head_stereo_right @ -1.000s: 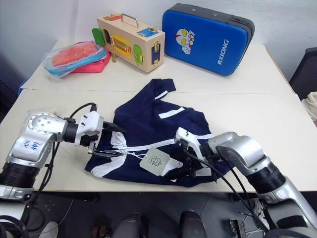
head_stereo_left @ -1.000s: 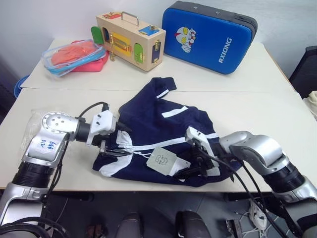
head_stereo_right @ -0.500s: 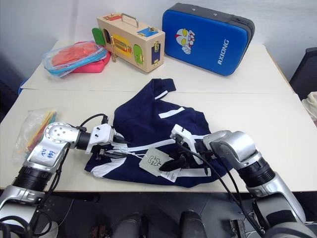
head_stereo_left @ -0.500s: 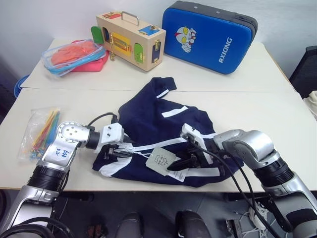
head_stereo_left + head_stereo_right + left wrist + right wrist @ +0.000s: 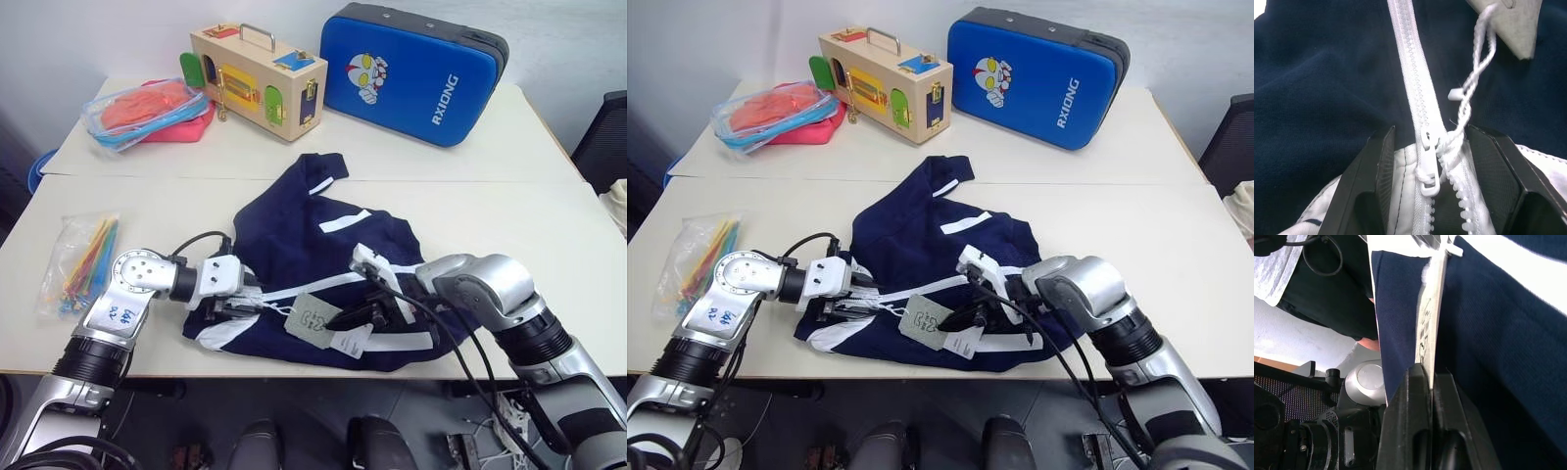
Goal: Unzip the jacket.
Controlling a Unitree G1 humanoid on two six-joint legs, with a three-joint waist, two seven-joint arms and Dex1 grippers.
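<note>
Meanwhile hang tag (image 5: 926,322) covers jacket (image 5: 940,245) zip, toy box (image 5: 884,69) behind.

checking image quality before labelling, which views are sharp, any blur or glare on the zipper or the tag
Left wrist view: zipper teeth sharp, soft even light, no glare; the fingers at the edge slightly soft. Right wrist view: the paper tag edge-on, its print smeared; the background is dim. Eye views: evenly lit, jacket crisp, soft shadows.

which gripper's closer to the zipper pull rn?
Left. The left gripper straddles the zipper pull, one finger on each side. The right gripper sits further along the jacket, pinched on a paper hang tag.
</note>
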